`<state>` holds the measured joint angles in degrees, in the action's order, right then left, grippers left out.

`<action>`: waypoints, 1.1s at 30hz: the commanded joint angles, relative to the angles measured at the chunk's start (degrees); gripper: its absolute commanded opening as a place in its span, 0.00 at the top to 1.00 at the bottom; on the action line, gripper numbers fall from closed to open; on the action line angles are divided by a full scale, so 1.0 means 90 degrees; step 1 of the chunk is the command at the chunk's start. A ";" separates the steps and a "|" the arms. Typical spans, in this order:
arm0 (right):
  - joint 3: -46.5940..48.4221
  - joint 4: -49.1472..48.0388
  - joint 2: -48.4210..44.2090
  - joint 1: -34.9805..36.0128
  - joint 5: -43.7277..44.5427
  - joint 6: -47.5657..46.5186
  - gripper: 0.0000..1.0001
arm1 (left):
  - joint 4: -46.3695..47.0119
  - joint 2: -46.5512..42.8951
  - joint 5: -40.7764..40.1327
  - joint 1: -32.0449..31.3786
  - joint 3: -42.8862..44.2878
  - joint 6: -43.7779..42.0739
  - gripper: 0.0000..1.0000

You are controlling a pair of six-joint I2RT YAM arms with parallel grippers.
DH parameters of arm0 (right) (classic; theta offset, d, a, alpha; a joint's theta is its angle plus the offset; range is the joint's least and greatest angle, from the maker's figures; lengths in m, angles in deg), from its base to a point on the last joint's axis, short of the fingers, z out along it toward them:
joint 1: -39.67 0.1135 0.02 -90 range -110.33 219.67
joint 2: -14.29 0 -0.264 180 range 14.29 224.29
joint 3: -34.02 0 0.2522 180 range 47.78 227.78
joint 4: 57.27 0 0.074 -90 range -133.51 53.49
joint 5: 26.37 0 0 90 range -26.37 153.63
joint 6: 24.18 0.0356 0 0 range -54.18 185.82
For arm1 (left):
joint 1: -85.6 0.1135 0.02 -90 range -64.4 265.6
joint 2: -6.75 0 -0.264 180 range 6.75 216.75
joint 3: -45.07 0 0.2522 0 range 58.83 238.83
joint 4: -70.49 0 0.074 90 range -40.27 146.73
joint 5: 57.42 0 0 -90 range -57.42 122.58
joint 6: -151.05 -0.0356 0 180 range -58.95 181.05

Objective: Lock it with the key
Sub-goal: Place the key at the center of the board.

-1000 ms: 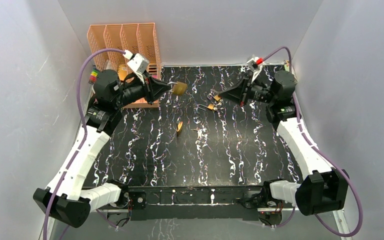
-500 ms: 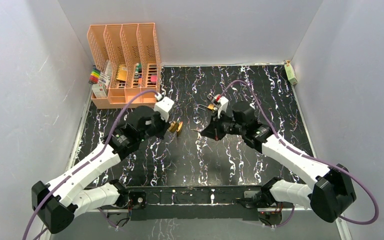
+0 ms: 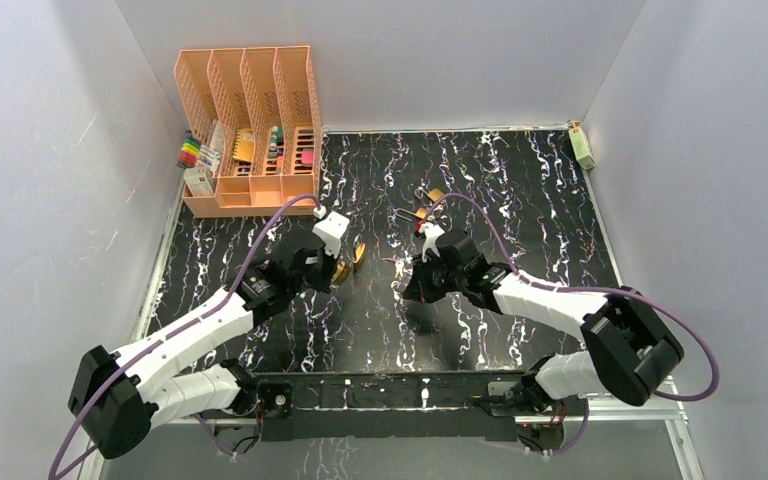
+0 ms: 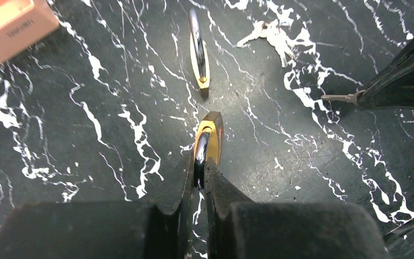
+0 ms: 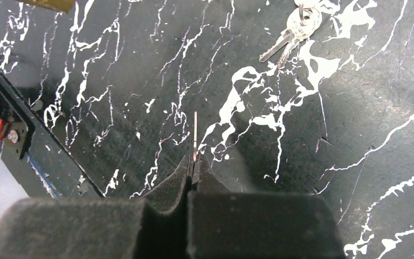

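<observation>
Room: pale grey walls [image 3: 440, 60] close in three sides.
Surface: black marble-patterned table [image 3: 520, 190] with white veins.
Landmark: orange slotted plastic rack [image 3: 250, 130] stands at the far left corner.
Left gripper: the left gripper [image 4: 200, 172] has its fingers pinched onto the chrome shackle of a brass padlock [image 4: 209, 137].
Padlock: it is held clear of the table, right of the rack and nearer the arms, about mid-table.
Right gripper: the right gripper [image 5: 194, 164] is closed tight on a thin silver key [image 5: 195, 135], farther right of the rack than the padlock.
Loose items: a second brass padlock [image 4: 198, 54] and a bunch of silver keys [image 5: 296, 29] lie just beyond the held lock, off to its right.
Hard to make out: the key shows edge-on only. A small green object [image 3: 583, 145] in the corner opposite the rack is too small to identify.
</observation>
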<state>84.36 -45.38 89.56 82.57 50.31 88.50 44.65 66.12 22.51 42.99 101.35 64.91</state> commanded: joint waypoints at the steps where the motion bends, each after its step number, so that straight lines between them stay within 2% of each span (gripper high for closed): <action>1: -0.0083 -0.0841 0.0289 0.0044 0.0054 0.0176 1.00 | 0.0593 0.0143 -0.0016 -0.0036 -0.0181 0.0367 1.00; 9: -0.0185 -0.1269 0.0920 0.0056 -0.0144 0.0271 1.00 | 0.0559 0.0705 0.0127 -0.0049 -0.0164 0.0477 1.00; 15: -0.0221 -0.1653 0.1154 0.0049 -0.0275 0.0356 0.99 | 0.0480 0.1139 -0.0089 -0.0060 -0.0104 0.0633 1.00; 17: -0.0192 -0.1742 0.1214 0.0054 -0.0331 0.0352 0.91 | 0.0439 0.1258 -0.0176 -0.0060 -0.0066 0.0677 1.00; 21: -0.0053 -0.1704 0.1185 0.0051 -0.0361 0.0190 0.68 | 0.0340 0.1349 -0.0340 -0.0066 -0.0042 0.0724 1.00; 26: 0.0801 -0.0981 0.0744 -0.0217 -0.0071 -0.0524 0.44 | 0.0283 0.1362 -0.0415 -0.0067 -0.0020 0.0745 0.87; 30: 0.1694 -0.0631 0.0620 -0.1013 -0.0036 -0.0835 0.16 | 0.0295 0.1420 -0.0299 -0.0066 0.0036 0.0815 0.75; 33: 0.2408 -0.0248 0.0984 -0.1564 0.0228 -0.1100 0.12 | 0.0313 0.1372 -0.0164 -0.0068 0.0027 0.0863 0.66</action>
<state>97.56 -50.30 97.80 74.13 48.91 83.47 47.32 79.10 20.76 42.62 99.71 71.81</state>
